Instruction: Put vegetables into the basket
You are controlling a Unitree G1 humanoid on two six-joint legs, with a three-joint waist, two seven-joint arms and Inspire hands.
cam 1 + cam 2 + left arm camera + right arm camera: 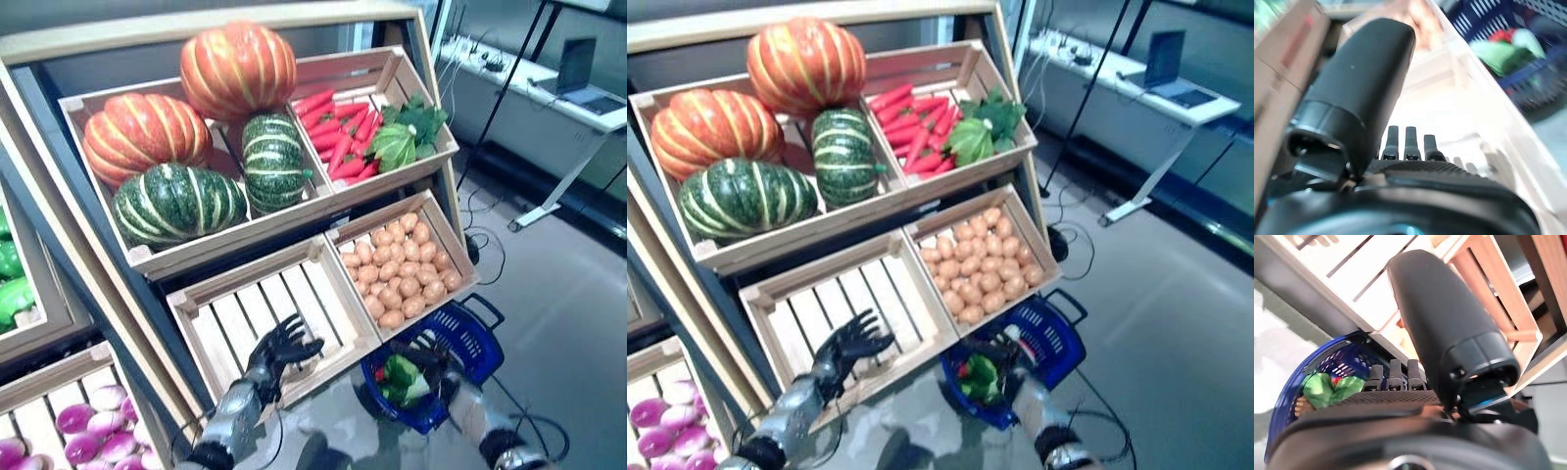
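Left hand (279, 354) lower centre, fingers spread, holding nothing, over empty crate (227, 323). Right hand (437, 364) above blue basket (468, 338) holding greens (402, 377); fingers' state unreadable.

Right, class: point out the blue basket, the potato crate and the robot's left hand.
blue basket (477, 345): left eye view, far rim.
potato crate (442, 230): left eye view, right wall.
left hand (279, 350): left eye view, palm.

A slanted wooden display shelf (93, 284) carried wooden crates. The pumpkin crate (235, 227) held orange and green pumpkins. Right of it sat the crate of red carrots (340, 137) with leafy greens. Below it were an empty slatted crate (257, 313) and a potato crate (400, 266). On the floor (578, 323) below the potato crate stood a blue basket (460, 338).
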